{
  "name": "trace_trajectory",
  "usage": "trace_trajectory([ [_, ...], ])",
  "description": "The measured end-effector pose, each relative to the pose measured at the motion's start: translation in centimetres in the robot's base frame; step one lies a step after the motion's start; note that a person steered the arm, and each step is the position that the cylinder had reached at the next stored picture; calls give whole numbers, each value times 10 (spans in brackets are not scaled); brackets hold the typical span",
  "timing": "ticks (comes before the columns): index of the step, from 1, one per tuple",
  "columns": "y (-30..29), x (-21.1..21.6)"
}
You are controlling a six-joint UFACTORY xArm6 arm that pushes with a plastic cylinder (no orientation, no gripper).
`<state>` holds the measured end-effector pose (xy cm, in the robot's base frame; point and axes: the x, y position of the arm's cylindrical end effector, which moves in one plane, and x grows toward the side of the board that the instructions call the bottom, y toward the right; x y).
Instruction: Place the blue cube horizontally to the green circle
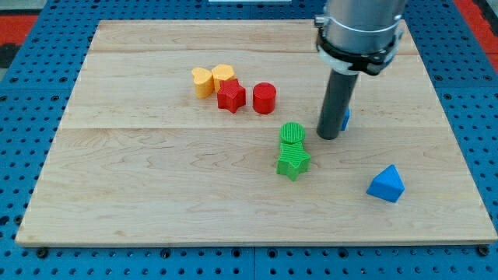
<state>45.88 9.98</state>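
1. No claw on this arm, so no open or closed state to tell; it ends in a dark rod, and my tip [328, 137] sits on the worktop [140, 179] just right of the green circle [292, 133].
2. Blue cube [345, 119] is mostly hidden behind the rod; only a sliver shows at the rod's right edge. It looks touching or nearly touching the rod; can't tell which.
3. Cube sits to the view's right of the green circle, slightly higher in view, with the rod between them. Roughly same row already, so the task looks close to done, judging from layout alone.
4. Likely reason for the tip's spot: it's on the cube's left side, so a push from here would send the cube right, away from the circle. Lining up better probably needs a small nudge toward the view's bottom.
5. Green star [293, 162] is right below the green circle, touching or nearly so.
6. Blue triangle [387, 185] lies well apart at lower right.
7. Cluster at upper left: two yellow blocks [212, 79], red star [231, 96], red cylinder [264, 98]; well clear of the tip.
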Motion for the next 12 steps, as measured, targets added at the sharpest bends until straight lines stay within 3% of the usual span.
trace_trajectory([
  [1,-45,-14],
  [2,-31,-42],
  [3,28,-44],
  [4,25,-82],
  [6,40,-32],
  [7,33,-43],
  [8,65,-77],
  [9,96,-43],
  [10,34,-29],
  [12,-20,-32],
])
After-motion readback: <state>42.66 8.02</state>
